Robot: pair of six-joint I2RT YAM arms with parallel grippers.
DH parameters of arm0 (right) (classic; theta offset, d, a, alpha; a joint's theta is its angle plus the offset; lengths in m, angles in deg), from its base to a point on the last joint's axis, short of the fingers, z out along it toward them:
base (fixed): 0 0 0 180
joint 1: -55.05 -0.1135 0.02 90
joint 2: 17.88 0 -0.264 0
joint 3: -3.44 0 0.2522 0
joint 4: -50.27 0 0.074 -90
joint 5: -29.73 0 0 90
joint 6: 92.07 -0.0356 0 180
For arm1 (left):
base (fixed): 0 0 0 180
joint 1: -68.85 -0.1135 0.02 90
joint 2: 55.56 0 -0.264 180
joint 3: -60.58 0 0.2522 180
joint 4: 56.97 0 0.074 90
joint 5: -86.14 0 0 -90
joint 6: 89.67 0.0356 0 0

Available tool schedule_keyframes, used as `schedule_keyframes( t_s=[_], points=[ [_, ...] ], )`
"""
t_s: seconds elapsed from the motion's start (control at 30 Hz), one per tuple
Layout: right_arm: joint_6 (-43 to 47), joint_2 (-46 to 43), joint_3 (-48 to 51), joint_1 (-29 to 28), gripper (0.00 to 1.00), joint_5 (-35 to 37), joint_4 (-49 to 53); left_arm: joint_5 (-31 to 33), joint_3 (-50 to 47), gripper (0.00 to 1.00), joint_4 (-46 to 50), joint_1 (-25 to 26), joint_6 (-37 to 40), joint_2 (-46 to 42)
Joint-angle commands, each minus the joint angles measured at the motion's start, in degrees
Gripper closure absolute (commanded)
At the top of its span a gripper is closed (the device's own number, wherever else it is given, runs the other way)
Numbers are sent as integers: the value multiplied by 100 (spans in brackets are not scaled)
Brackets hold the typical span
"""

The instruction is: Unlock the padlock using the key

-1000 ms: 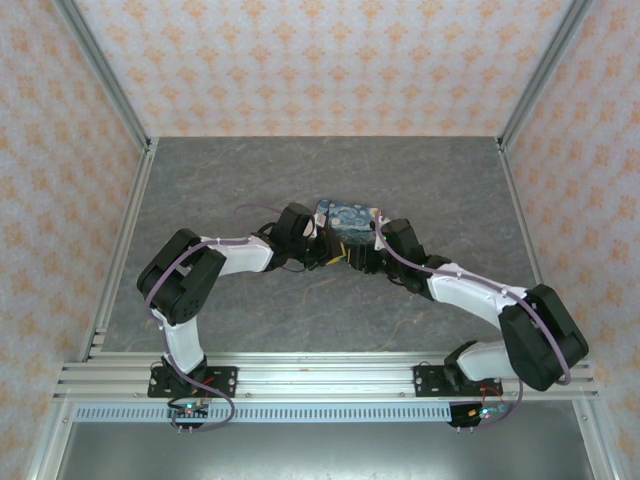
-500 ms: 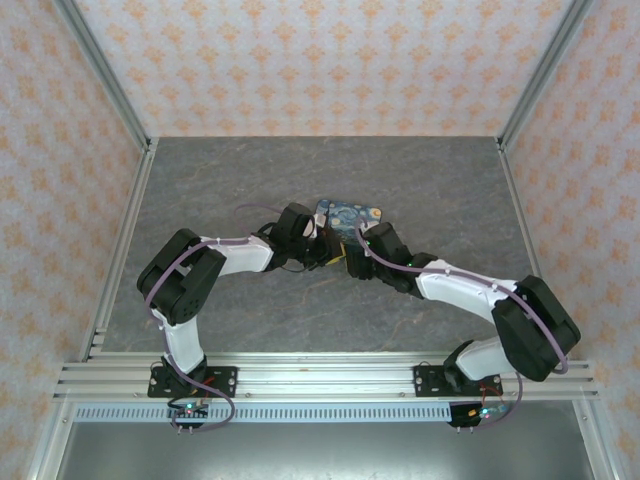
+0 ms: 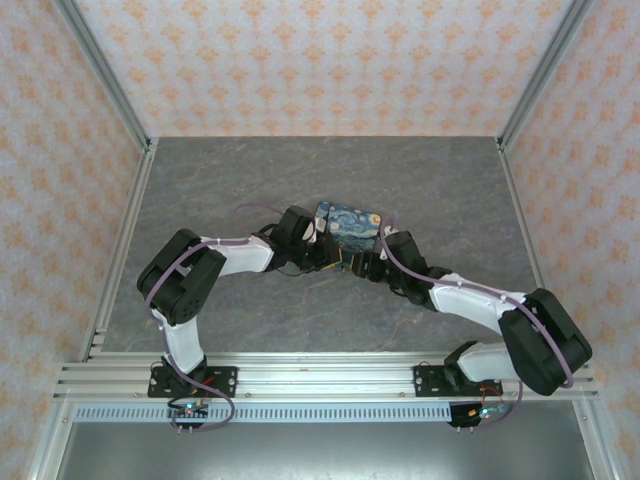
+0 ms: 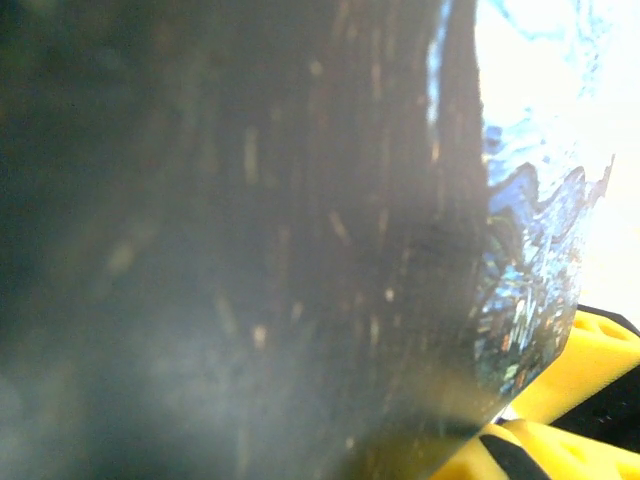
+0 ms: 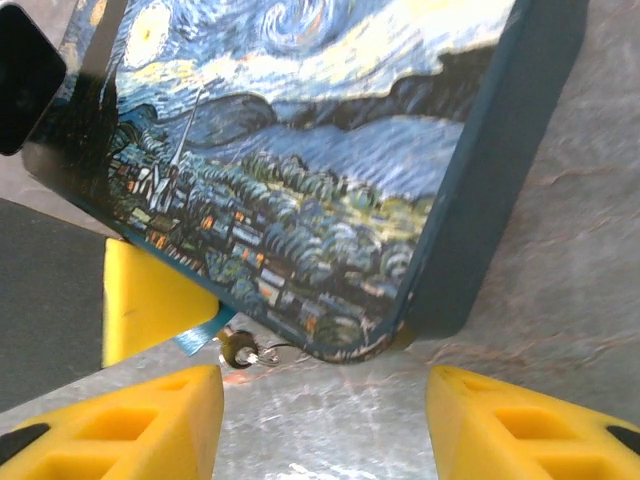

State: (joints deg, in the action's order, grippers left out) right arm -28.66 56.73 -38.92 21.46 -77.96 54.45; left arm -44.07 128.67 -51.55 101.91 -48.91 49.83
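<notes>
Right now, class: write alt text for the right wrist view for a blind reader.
A box printed with a starry night painting lies on the grey table. Below it the right gripper stands open and empty; a small metal ring sits at the box's near edge.

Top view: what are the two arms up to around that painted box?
Both arms meet at the box. The right jaws stand open just short of its near corner, where a small metal ring and blue tag stick out. A left finger lies against the box's edge; its grip can't be judged.
</notes>
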Motion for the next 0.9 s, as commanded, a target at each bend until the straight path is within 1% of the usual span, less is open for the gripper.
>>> schedule_keyframes(
  t_s=[0.0,0.1,0.13,0.33,0.4,0.47,0.6,0.63,0.67,0.8,0.87],
  points=[
    [-799,-43,231,0,44,-376,-903,-7,-140,72,726,104,-18,187],
    [-1117,-41,345,1,44,-494,-1235,21,-221,58,728,104,-11,105],
    [-1180,-41,378,0,44,-498,-1320,38,-258,55,723,104,-8,59],
    [-1247,101,311,2,44,-482,-1439,169,-490,42,837,104,2,-533],
    [-1215,226,223,-6,44,-488,-1459,252,-544,39,947,105,20,-771],
    [-1162,381,109,2,44,-418,-1459,371,-572,33,1086,105,37,-1016],
    [-963,705,-205,32,44,-335,-1309,601,-546,26,1354,96,63,-1437],
    [-923,790,-297,80,44,-329,-1271,663,-508,18,1431,87,80,-1518],
    [-880,856,-404,141,44,-336,-1238,723,-473,15,1496,80,94,-1597],
    [-713,1110,-896,441,44,-382,-1040,929,-281,12,1675,53,116,-1739],
    [-660,1331,-1220,614,44,-545,-945,1032,-161,11,1743,38,121,-1727]
  ],
)
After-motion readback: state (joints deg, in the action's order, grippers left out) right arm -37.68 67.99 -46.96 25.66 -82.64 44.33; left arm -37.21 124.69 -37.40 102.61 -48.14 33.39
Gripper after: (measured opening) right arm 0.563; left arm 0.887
